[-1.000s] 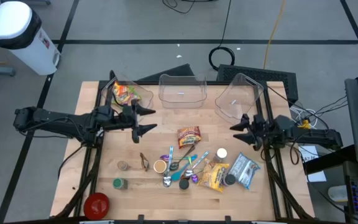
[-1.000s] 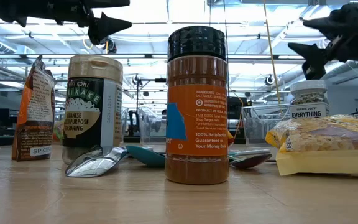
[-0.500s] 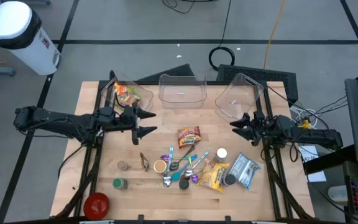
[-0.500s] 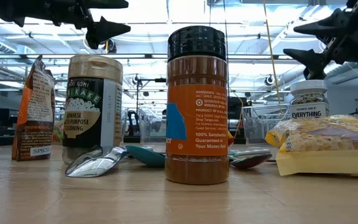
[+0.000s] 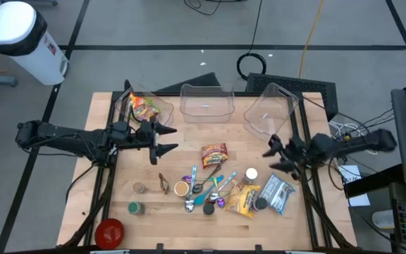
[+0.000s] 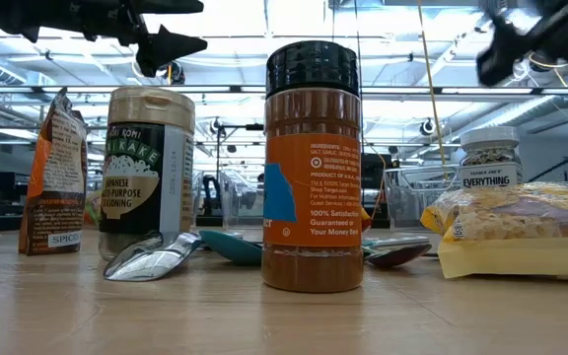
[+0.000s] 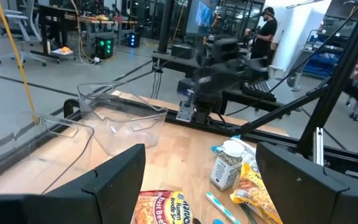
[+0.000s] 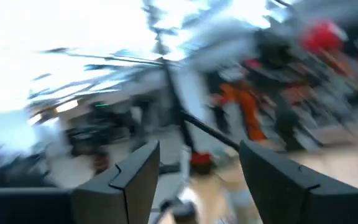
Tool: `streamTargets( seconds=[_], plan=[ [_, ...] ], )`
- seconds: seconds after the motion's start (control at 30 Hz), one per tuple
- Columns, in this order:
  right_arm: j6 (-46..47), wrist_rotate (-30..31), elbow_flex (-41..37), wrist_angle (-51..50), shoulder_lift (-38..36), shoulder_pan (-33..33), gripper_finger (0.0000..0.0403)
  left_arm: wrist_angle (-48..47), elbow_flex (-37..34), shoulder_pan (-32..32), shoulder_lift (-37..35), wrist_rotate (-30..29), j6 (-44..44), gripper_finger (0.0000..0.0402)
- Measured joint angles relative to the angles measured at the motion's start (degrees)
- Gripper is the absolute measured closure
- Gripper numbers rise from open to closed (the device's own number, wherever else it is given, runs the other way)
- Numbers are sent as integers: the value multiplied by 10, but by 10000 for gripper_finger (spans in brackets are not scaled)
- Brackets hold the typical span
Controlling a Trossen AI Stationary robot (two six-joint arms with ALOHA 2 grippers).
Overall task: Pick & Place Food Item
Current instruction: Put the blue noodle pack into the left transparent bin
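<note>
Food items scattered across the middle of the wooden table (image 5: 118,197): ramen packet (image 5: 214,154) toward the far side of the heap, yellow snack bag (image 5: 244,201) and blue-grey packet (image 5: 278,192) on the near right, spoons (image 5: 204,189) tangled between. Orange spice jar (image 6: 313,166) upright nearest the low camera, green-labelled seasoning jar (image 6: 147,168) just left of it, "Everything" shaker (image 6: 491,158) behind the yellow bag. Three clear bins (image 5: 206,103) along the far edge, leftmost already holding a colourful packet (image 5: 142,106). Left gripper (image 5: 162,137) hovering left of the ramen packet, fingers spread, empty. Right gripper (image 5: 273,155) raised above the table's right part, beyond the blue-grey packet, fingers apart, gripping nothing; its wrist view a blur.
</note>
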Motion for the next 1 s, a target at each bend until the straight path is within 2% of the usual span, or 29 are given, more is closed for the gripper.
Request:
streamTargets(
  seconds=[0.1, 0.17, 0.27, 0.33, 0.4, 0.5, 0.63, 0.8, 1.0],
  plan=[
    [-81, 36, 13, 81, 68, 96, 168, -1, 0, 0, 0, 0, 0, 87],
    [-101, 95, 45, 22, 101, 153, 156, -5, 0, 0, 0, 0, 1, 87],
    [-78, 235, 155, -230, 129, 215, 141, -9, 0, 0, 0, 0, 2, 87],
    [11, 335, 241, -447, 155, 241, 135, -13, 0, 0, 0, 0, 2, 87],
    [145, 369, 314, -654, 187, 255, 134, -14, 0, 0, 0, 0, 0, 87],
    [331, 331, 400, -861, 225, 263, 136, -23, 0, 0, 0, -1, -4, 87],
    [491, 261, 414, -997, 261, 272, 143, -22, 0, 0, 0, -1, -4, 87],
    [574, 194, 370, -1020, 291, 273, 149, -35, 0, 0, 0, -1, -4, 87],
    [597, 163, 324, -969, 315, 273, 157, -35, 0, 0, 0, -1, -5, 87]
  ],
)
